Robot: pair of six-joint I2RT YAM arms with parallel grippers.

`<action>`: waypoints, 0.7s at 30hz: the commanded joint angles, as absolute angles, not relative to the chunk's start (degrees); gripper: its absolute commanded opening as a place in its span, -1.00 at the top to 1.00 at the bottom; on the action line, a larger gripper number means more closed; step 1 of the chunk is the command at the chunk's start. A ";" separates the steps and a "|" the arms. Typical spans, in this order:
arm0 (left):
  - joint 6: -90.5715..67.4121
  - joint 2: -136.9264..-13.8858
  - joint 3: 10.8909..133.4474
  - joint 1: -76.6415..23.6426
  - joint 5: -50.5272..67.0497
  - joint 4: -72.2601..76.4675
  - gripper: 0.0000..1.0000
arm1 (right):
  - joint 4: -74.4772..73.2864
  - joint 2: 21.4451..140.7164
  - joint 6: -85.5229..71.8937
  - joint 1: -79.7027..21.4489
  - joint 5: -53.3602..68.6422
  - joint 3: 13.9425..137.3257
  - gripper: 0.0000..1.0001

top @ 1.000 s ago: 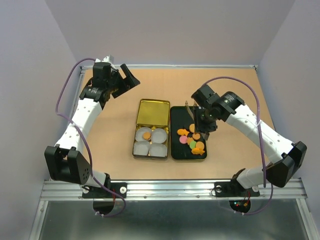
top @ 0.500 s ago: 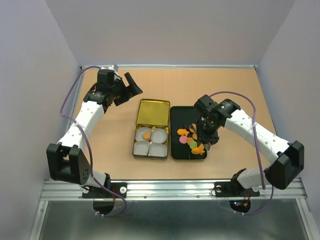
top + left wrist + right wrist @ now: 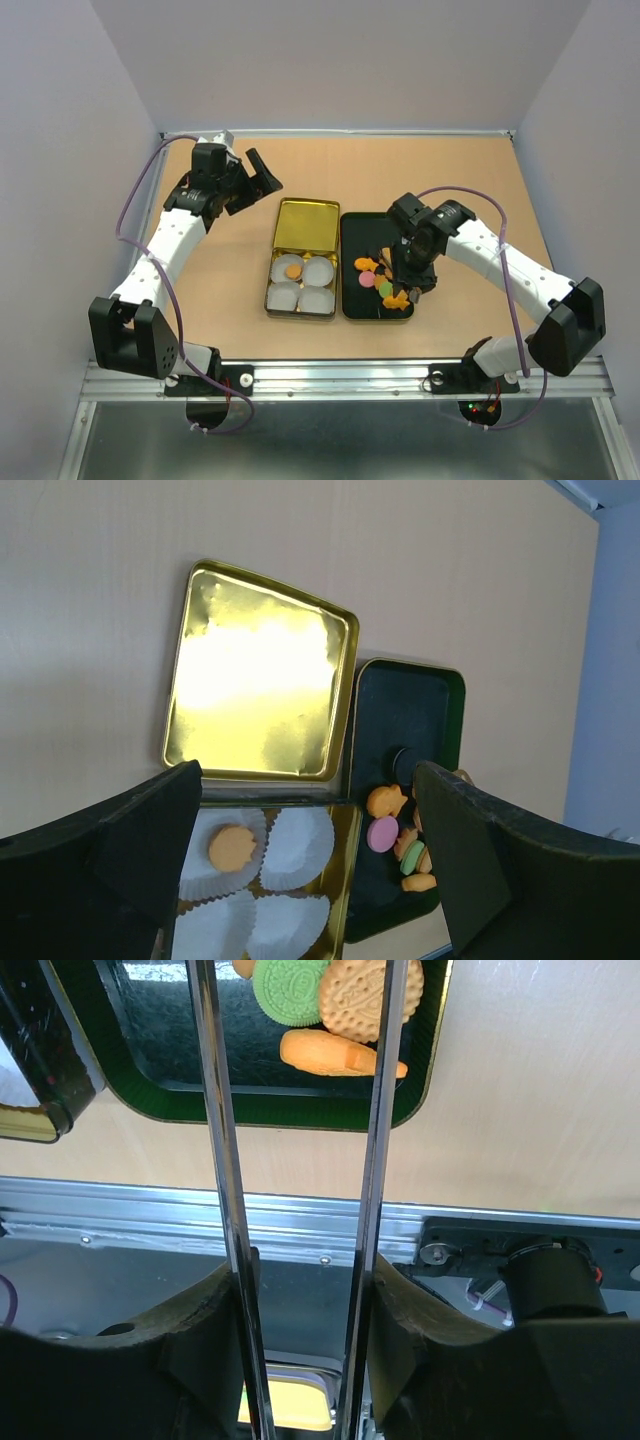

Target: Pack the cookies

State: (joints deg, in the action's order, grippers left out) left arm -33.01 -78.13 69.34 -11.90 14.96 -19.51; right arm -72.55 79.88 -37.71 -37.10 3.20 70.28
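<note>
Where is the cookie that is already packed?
In the top view, the round orange cookie lies in the far left paper cup of the open gold tin, just left of the black tray.

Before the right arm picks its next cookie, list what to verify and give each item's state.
1. Gold metal tin open, lid flat: ok.
2. White pleated paper cups free: ok, only one holds a round orange cookie.
3. Cookies left on the black oblong tray: ok, several.
4. Right fingers apart over those cookies: ok.
5. One cookie lined up between them: cannot tell, tips out of frame.
6. Left fingers open, away from the tin: ok.
</note>
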 commanded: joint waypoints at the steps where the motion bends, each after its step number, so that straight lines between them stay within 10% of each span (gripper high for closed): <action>1: -31.47 -75.76 68.29 -12.13 15.03 -18.19 -0.96 | -73.13 79.63 -37.18 -37.00 2.20 69.44 0.01; 21: -30.94 -74.09 66.97 -12.13 14.50 -18.81 -0.91 | -66.27 81.56 -36.56 -37.09 3.16 65.83 -0.07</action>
